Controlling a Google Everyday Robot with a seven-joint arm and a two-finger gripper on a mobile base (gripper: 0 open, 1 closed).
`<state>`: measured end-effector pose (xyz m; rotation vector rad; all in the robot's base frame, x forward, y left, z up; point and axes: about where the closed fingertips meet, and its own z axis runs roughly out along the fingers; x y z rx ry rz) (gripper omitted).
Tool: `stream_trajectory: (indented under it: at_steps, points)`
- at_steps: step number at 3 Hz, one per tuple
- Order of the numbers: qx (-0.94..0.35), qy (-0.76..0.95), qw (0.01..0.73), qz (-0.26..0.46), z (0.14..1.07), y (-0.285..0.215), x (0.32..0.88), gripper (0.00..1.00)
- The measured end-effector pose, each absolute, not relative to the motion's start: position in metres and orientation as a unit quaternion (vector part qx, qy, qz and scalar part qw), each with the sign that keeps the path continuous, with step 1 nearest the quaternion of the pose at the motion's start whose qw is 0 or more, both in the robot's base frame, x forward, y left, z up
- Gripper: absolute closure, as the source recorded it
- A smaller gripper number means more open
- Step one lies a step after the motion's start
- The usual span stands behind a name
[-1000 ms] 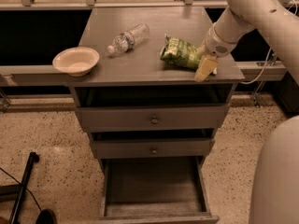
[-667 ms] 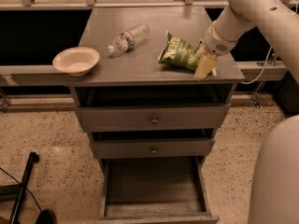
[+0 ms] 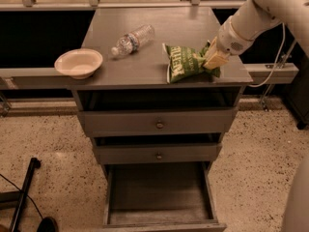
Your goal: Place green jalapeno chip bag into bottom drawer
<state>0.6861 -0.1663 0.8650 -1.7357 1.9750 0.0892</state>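
Note:
The green jalapeno chip bag (image 3: 185, 63) is held at its right end, its left part resting on the front right of the grey cabinet top (image 3: 145, 47). My gripper (image 3: 214, 58) reaches in from the right and is shut on the bag's right edge. The bottom drawer (image 3: 159, 195) is pulled out below, a wide grey tray with nothing visible inside. The two upper drawers with brass knobs are partly open.
A clear plastic bottle (image 3: 133, 39) lies on the cabinet top at the middle left. A pale bowl (image 3: 78, 63) sits at the front left corner. A black stand (image 3: 21, 197) is on the speckled floor at lower left.
The gripper has lifted the chip bag's right end and shifted it slightly left and toward the front edge; the bag now stands more upright.

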Motion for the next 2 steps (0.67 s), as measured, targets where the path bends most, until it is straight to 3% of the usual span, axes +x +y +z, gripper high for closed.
stream_trajectory:
  at_steps: [2]
  points:
    - [-0.605, 0.721, 0.336, 0.03, 0.962, -0.176, 0.578, 1.0]
